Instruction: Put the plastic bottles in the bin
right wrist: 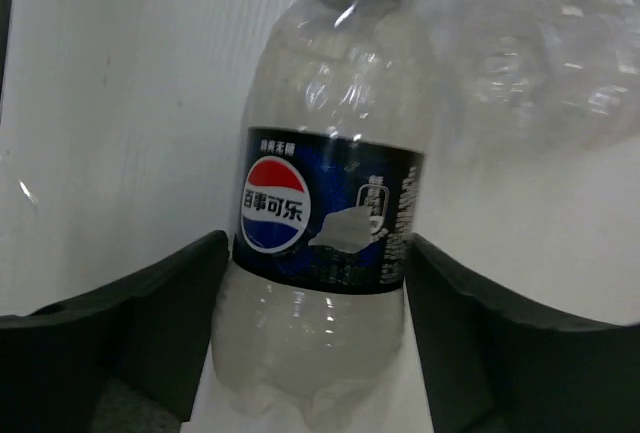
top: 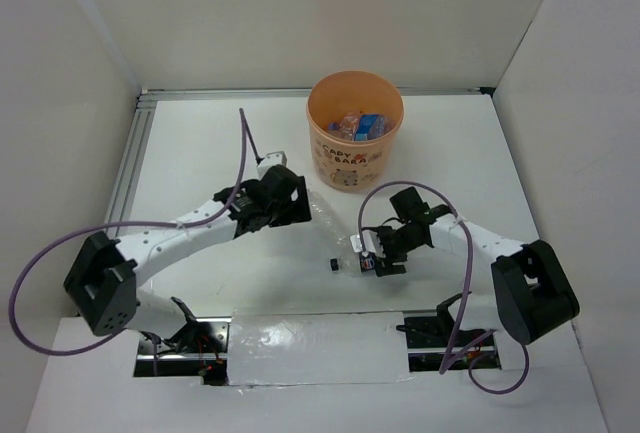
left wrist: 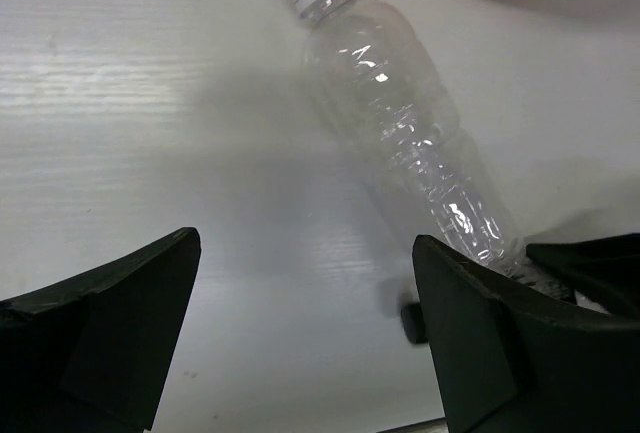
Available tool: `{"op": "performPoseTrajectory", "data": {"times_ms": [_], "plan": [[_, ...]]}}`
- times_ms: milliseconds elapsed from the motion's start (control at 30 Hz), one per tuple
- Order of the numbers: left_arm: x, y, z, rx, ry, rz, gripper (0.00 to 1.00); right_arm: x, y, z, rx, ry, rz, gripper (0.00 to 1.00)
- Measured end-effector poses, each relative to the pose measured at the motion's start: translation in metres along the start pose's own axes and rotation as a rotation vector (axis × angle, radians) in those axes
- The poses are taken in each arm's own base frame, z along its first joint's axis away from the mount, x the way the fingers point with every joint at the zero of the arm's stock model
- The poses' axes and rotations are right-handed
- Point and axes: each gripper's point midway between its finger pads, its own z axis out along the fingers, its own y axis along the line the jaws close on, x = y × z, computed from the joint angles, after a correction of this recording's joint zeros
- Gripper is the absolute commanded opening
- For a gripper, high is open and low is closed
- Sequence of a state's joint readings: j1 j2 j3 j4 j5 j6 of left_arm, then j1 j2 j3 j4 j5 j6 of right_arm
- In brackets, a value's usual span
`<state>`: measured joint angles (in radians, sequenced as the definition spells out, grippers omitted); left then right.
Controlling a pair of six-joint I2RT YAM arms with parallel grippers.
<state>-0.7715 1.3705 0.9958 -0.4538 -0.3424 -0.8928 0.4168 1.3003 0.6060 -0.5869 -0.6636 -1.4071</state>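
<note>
Plain white counter (top: 200,143). The orange CAPY BARA bin (top: 350,171) sits far-middle with a few bottles (top: 360,128) inside. Left fingers (left wrist: 110,323) are spread wide, and a clear no-label bottle (left wrist: 400,123) lies on the counter below. Right fingers (right wrist: 150,323) are closing on the dark-label Pepsi bottle (right wrist: 325,223), right of center. A tiny black cap (top: 335,265) sits on its left end.

We see an orange bin (top: 350,165) with pale cartoon print on its side, a clear bare bottle (left wrist: 400,133) with a white cap, and a clear dark-labelled bottle (right wrist: 325,133) whose navy band carries a red, white and blue roundel. The surface (top: 470,168) is white; the left pincer (left wrist: 305,288) and right pincer (right wrist: 315,288) are black.
</note>
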Motion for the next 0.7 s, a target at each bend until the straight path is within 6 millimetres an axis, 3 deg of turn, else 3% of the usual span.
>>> {"op": "performPoseTrajectory", "data": {"times_ms": [33, 100, 133, 167, 200, 300, 400, 567, 700], "plan": [[-0.002, -0.007, 0.006, 0.003, 0.006, -0.007, 1.0, 0.005, 0.004, 0.002, -0.007, 0.018, 0.005, 0.7], [-0.004, -0.02, 0.017, 0.007, 0.019, -0.023, 1.0, 0.011, 0.009, 0.003, -0.006, 0.035, 0.001, 0.5], [-0.005, -0.026, 0.022, 0.011, 0.024, -0.027, 1.0, 0.011, 0.007, 0.002, 0.006, 0.045, -0.009, 0.36], [-0.005, -0.032, 0.026, 0.018, 0.031, -0.032, 1.0, 0.013, 0.007, 0.001, 0.011, 0.058, -0.015, 0.14], [-0.005, -0.039, 0.03, 0.025, 0.037, -0.041, 1.0, 0.013, 0.008, 0.0, 0.017, 0.06, -0.021, 0.08], [-0.002, -0.054, 0.041, 0.047, 0.059, -0.049, 1.0, 0.011, 0.01, -0.011, 0.034, 0.068, -0.008, 0.07], [0.002, -0.065, 0.049, 0.059, 0.083, -0.06, 1.0, -0.006, 0.002, -0.041, 0.108, 0.043, -0.009, 0.07], [0.007, -0.076, 0.061, 0.064, 0.109, -0.075, 1.0, -0.076, -0.039, -0.125, 0.387, -0.04, -0.165, 0.08], [0.007, -0.082, 0.065, 0.071, 0.116, -0.101, 1.0, -0.124, -0.058, -0.184, 0.586, -0.103, -0.226, 0.08]]}}
